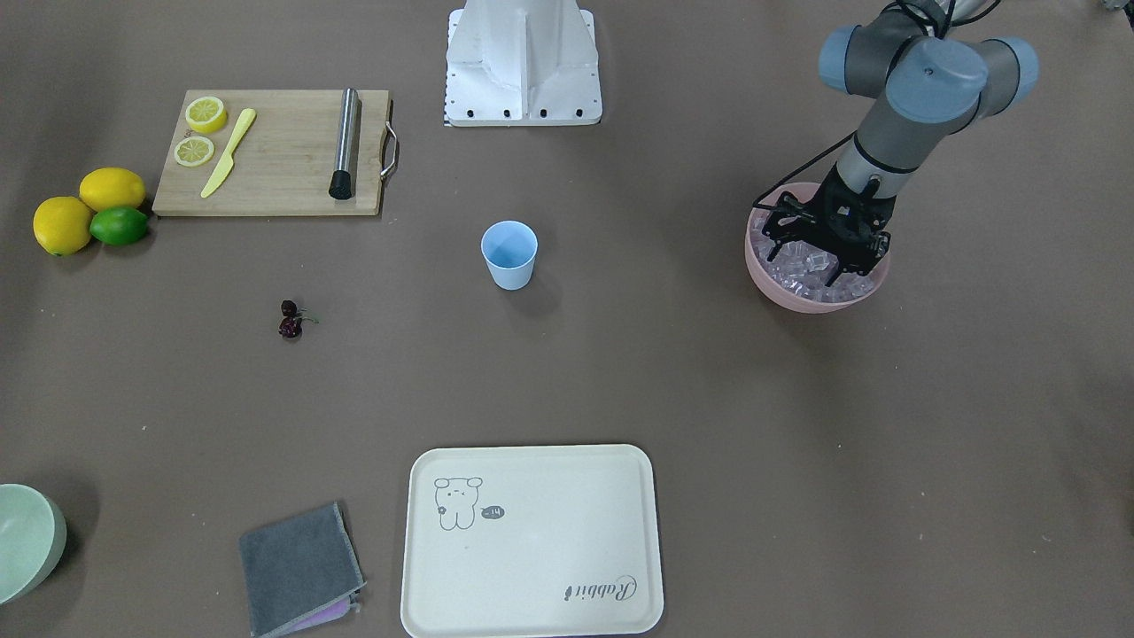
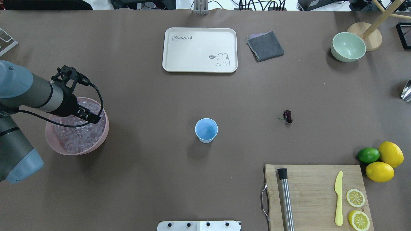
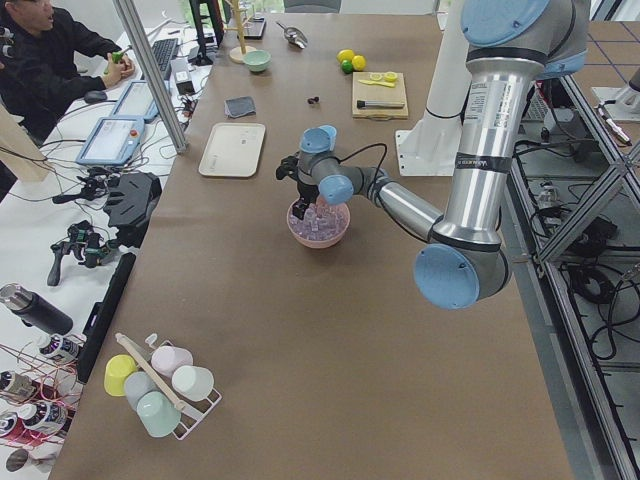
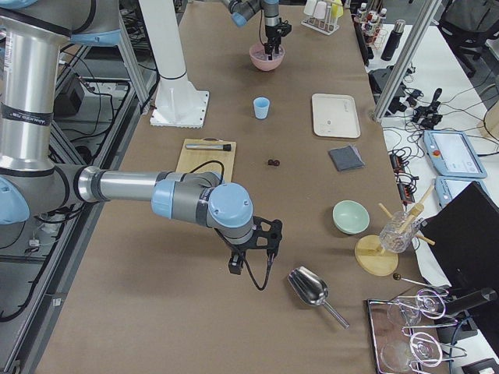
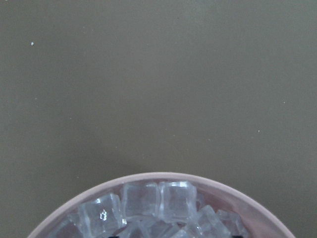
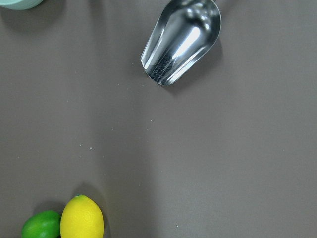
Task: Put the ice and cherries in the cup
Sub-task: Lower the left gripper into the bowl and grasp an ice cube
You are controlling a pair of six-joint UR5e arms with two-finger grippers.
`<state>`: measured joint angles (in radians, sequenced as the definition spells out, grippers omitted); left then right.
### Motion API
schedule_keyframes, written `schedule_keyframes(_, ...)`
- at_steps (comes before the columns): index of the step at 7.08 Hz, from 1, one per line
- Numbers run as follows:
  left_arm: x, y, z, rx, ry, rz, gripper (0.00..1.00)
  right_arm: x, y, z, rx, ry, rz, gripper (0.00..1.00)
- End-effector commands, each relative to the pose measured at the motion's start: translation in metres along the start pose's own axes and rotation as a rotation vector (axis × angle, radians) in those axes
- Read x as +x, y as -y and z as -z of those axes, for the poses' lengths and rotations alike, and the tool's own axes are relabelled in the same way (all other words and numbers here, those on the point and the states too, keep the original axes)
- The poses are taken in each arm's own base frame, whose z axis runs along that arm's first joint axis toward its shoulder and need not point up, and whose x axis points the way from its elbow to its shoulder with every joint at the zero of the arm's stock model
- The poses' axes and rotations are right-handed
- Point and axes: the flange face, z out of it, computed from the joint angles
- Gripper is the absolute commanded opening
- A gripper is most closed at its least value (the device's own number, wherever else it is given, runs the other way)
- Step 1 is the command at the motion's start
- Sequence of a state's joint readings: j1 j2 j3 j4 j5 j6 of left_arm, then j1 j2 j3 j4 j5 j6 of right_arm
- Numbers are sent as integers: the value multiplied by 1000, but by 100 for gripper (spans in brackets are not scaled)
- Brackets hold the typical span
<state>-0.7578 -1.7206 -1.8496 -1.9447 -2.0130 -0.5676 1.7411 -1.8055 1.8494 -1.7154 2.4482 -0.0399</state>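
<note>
The left fingers hang down into the pink bowl, right over the ice. The ice fills the bowl in a heap. I cannot tell if the tips touch it. In the left wrist view two dark tips peek in at the bottom edge. They are wide apart with ice between them, so the fingers look spread and hold nothing.

The blue cup stands in the middle of the desk, well apart from the bowl. The cherries lie on the desk on the cup's other side.

The right fingers hang near a shiny scoop. I cannot tell if they are spread or clenched.
</note>
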Motion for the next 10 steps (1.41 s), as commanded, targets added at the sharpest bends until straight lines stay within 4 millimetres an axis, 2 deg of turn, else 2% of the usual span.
schedule_keyframes(1, -2, -1, -3, -6, 2, 3, 75, -1, 0, 1, 1, 0, 1, 100)
schedule_keyframes(4, 0, 2, -5, -5, 1, 1, 75, -1, 0, 1, 3, 0, 3, 100)
schedule_keyframes(5, 3, 1, -6, -8, -3, 6, 69, -2, 0, 2, 4, 0, 4, 100)
schedule_keyframes(6, 5, 1, -7, -10, -4, 4, 60, -3, 0, 2, 5, 0, 6, 100)
schedule_keyframes(8, 5, 0, -5, -8, -6, 3, 25, -3, 1, 3, 6, 0, 7, 100)
schedule_keyframes(10, 10, -1, 2, -20, -43, 1, 7, -3, 1, 3, 6, 0, 5, 100)
